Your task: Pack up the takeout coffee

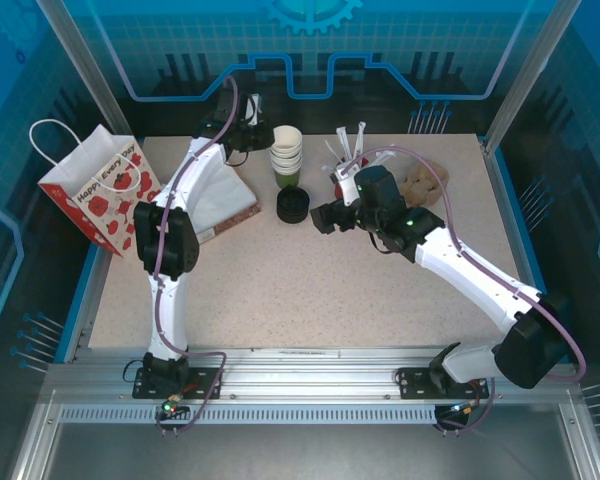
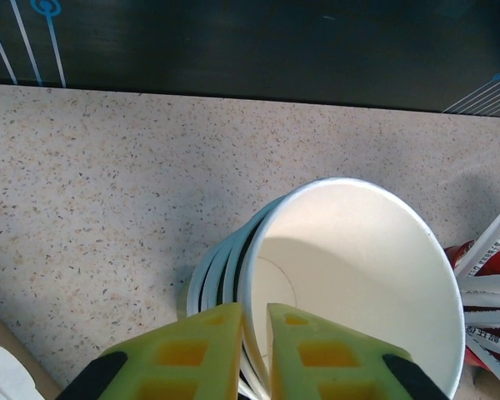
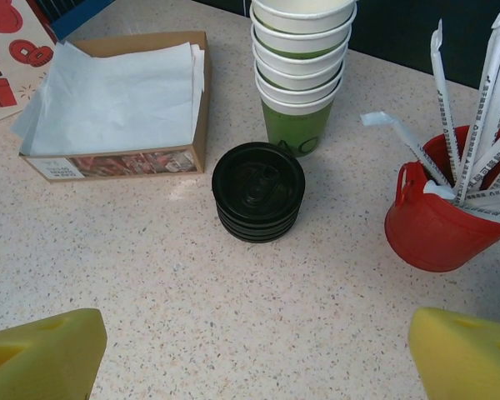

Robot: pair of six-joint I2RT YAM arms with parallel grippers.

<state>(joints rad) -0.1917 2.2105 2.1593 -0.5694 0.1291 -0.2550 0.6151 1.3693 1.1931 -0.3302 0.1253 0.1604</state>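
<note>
The takeout coffee with its lid on is out of view. A stack of lidless green paper cups (image 1: 287, 155) (image 3: 304, 75) stands at the back of the table. My left gripper (image 1: 252, 135) (image 2: 256, 312) is part open around the wall of the top cup (image 2: 358, 267), one yellow finger outside the rim and one inside. A stack of black lids (image 1: 293, 206) (image 3: 258, 190) sits just in front of the cups. My right gripper (image 1: 325, 215) (image 3: 258, 329) hovers open just to the right of the lids, with nothing between its fingers.
A red cup of wrapped white straws (image 1: 345, 165) (image 3: 437, 217) stands right of the cups. A cardboard box of white napkins (image 1: 220, 195) (image 3: 117, 100) lies to their left. A poppy-print paper bag (image 1: 100, 190) stands at the left edge. A brown cardboard carrier (image 1: 420, 185) lies behind the right arm.
</note>
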